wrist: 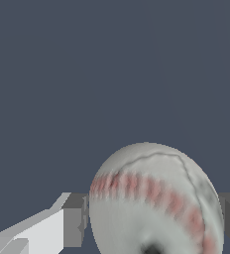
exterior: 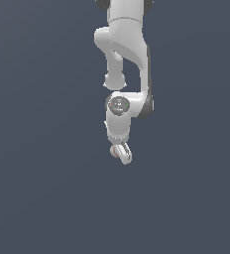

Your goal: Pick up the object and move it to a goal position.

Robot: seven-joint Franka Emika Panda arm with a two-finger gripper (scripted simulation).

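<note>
Looking at the exterior view first, the baseball is only partly seen, tucked in at the gripper below the arm, with a bit of red stitching peeking out. Whether the ball is off the ground can't be told here, since nothing but flat grey-blue is shown around it. No goal marker is seen either.

In the wrist view, the baseball is found sitting right between the two dark finger pads, one on each side, both touching or very nearly touching it. So the claw is judged to be closed around the ball.

What could go wrong: the ball is round and smooth, so if it's pinched off-centre it could be squeezed out or rolled loose during a fast move. A jerky swing toward the goal would probably be the cause.

Pose-wise, the arm is hung straight down from the top of the exterior view, wrist folded under, fingers pointed downward.
</note>
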